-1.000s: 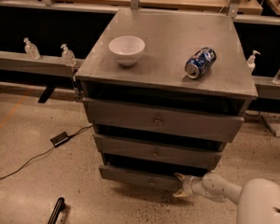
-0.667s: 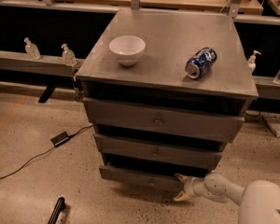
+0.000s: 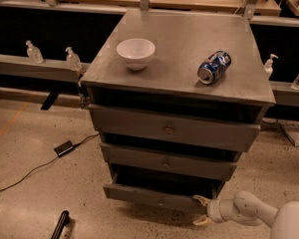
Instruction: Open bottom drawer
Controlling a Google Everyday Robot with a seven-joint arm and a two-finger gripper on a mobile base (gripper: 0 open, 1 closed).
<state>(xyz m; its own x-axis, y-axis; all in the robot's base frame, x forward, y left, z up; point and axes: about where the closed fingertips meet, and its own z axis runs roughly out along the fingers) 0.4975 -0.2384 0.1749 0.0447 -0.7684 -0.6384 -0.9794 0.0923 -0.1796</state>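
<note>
Bottom drawer (image 3: 149, 195) sat just left of gripper (image 3: 201, 210), partly pulled out. Stiff wooden front, probably light, free-sliding. Small central knob (image 3: 161, 201) best hold, slippery. Gripper at front's right end, jaws apart; contact unclear.

Bowl (image 3: 135, 53), can (image 3: 214, 67) on cab. top (image 3: 179, 44)

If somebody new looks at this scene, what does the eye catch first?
First the grey cabinet in the middle, its bottom drawer pulled partly out. The gripper sits at that drawer front's right end, low on the right. On the cabinet top are a white bowl, left, and a blue can on its side, right.
</note>
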